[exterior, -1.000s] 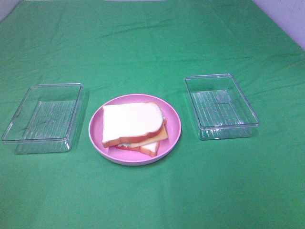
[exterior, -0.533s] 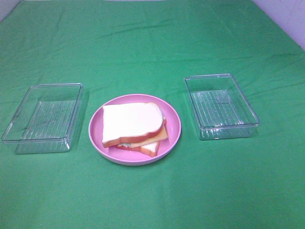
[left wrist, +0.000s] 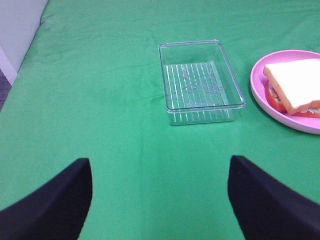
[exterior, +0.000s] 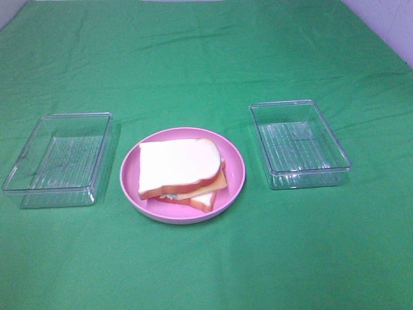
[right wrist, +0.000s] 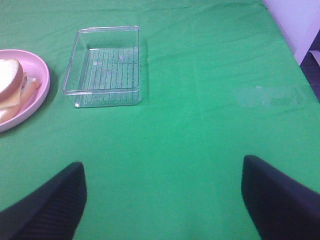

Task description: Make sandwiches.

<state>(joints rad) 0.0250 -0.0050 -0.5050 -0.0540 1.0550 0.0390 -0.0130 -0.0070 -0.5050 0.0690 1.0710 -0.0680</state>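
Note:
A stacked sandwich (exterior: 181,169) lies on the round pink plate (exterior: 235,184) at the table's middle: white bread with orange-brown crust on top, an orange cheese slice and a second bread slice showing beneath. The left wrist view catches the sandwich (left wrist: 296,90) on the plate (left wrist: 262,92), and the right wrist view catches the sandwich (right wrist: 11,85) on the plate (right wrist: 35,102). My left gripper (left wrist: 160,197) is open over bare green cloth, far from the plate. My right gripper (right wrist: 162,200) is open too, nothing between its fingers. Neither arm shows in the exterior high view.
A clear plastic box (exterior: 58,159) stands left of the plate and another clear box (exterior: 299,143) right of it, both with nothing inside. They appear as box (left wrist: 200,82) and box (right wrist: 105,67) in the wrist views. Green cloth covers the table.

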